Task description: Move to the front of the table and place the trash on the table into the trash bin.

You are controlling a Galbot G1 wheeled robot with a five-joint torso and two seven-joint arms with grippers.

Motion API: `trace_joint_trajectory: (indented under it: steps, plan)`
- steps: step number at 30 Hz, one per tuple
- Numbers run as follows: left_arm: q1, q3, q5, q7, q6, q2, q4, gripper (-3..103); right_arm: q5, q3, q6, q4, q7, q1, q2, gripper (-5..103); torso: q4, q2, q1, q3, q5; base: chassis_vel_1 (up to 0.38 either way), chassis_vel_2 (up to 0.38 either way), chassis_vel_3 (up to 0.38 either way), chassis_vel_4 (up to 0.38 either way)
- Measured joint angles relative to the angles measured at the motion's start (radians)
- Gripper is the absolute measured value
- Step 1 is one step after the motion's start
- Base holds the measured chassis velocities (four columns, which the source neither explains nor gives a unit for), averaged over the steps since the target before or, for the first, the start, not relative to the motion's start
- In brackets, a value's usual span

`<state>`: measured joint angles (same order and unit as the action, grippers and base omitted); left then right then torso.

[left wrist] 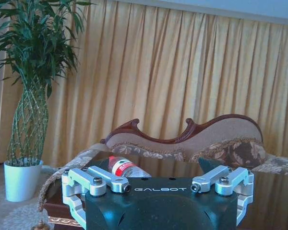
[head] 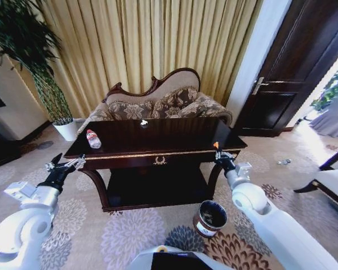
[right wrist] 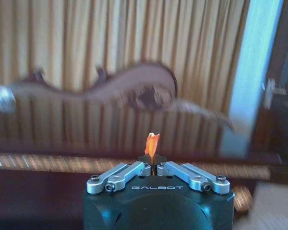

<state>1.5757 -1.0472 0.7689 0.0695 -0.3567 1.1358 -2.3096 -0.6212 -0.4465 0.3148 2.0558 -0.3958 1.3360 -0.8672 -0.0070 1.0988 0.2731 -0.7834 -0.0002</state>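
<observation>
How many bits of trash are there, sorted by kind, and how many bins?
Plastic bottle: 1, on the table
White paper wad: 1, on the table
Orange scrap: 1, in the right gripper
Trash bin: 1
Total: 4

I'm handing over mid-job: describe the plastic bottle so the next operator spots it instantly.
Find the dark glossy table in front of the floral sofa. On the tabletop's left end, ahead of the left gripper, lies the clear bottle. It alone is transparent, with a red-and-white label.

"GALBOT" stands in pale letters on the dark body of the left gripper [left wrist: 157, 178]. The right gripper [right wrist: 153, 165] bears the same word. The white label on the trash bin [head: 209, 217] seems too small to read.
</observation>
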Motion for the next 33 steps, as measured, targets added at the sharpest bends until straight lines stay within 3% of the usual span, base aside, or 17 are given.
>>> trace_joint_trajectory:
  steps: [4,13,20,22,24,25,26,28,30,32,33]
  plan:
    - [0.003,-0.017,0.007,-0.005,0.002,0.000,0.008,100,0.015,-0.033,0.068,-0.056,0.028,0.063,-0.013,2,0.0000,0.000,0.001,0.000,0.0000,0.000,0.000,0.000,0.000]
    - [-0.015,-0.027,0.021,-0.007,0.004,0.009,0.011,100,0.042,-0.041,0.129,-0.296,0.108,0.097,-0.094,2,-0.0002,0.000,0.000,0.000,0.0003,0.000,0.000,0.000,0.000]
    - [-0.014,-0.028,0.023,-0.007,0.003,0.002,0.018,100,0.104,-0.011,0.164,-0.331,0.116,0.106,-0.124,-2,-0.0001,0.000,0.000,0.000,0.0002,0.000,0.000,0.000,0.000]
    - [-0.013,-0.027,0.023,-0.007,0.003,0.001,0.021,100,0.117,0.010,0.165,-0.340,0.103,0.091,-0.131,8,0.0001,0.000,0.000,0.000,0.0002,0.000,0.000,0.000,0.000]
    - [-0.012,-0.027,0.023,-0.007,0.003,0.001,0.021,100,0.118,0.018,0.165,-0.342,0.096,0.085,-0.131,8,0.0001,0.000,0.000,0.000,0.0000,0.000,0.000,0.000,0.000]
    - [-0.011,-0.026,0.023,-0.007,0.003,0.001,0.021,100,0.118,0.025,0.165,-0.344,0.091,0.079,-0.130,19,0.0002,0.000,0.000,0.000,0.0000,0.000,0.000,0.000,0.000]
    - [-0.011,-0.026,0.023,-0.007,0.003,0.001,0.021,100,0.118,0.025,0.165,-0.344,0.091,0.079,-0.130,19,0.0002,0.000,0.000,0.000,0.0000,0.000,0.000,0.000,0.000]
    - [-0.009,-0.027,0.023,-0.007,0.003,0.000,0.025,100,0.131,0.043,0.159,-0.349,0.088,0.071,-0.121,30,0.0001,0.000,0.000,0.000,0.0000,0.000,0.000,0.000,0.000]
    - [-0.009,-0.028,0.023,-0.007,0.003,0.000,0.027,100,0.134,0.046,0.156,-0.350,0.088,0.070,-0.120,30,0.0001,0.000,0.000,0.000,0.0001,0.000,0.000,0.000,0.000]
    - [-0.010,-0.028,0.023,-0.009,0.003,-0.001,0.030,100,0.136,0.050,0.150,-0.353,0.086,0.066,-0.120,41,0.0000,0.000,0.000,0.000,0.0002,0.000,0.000,0.000,0.000]
    - [-0.010,-0.028,0.023,-0.009,0.003,-0.001,0.030,100,0.136,0.050,0.150,-0.353,0.086,0.066,-0.120,41,0.0000,0.000,0.000,0.000,0.0002,0.000,0.000,0.000,0.000]
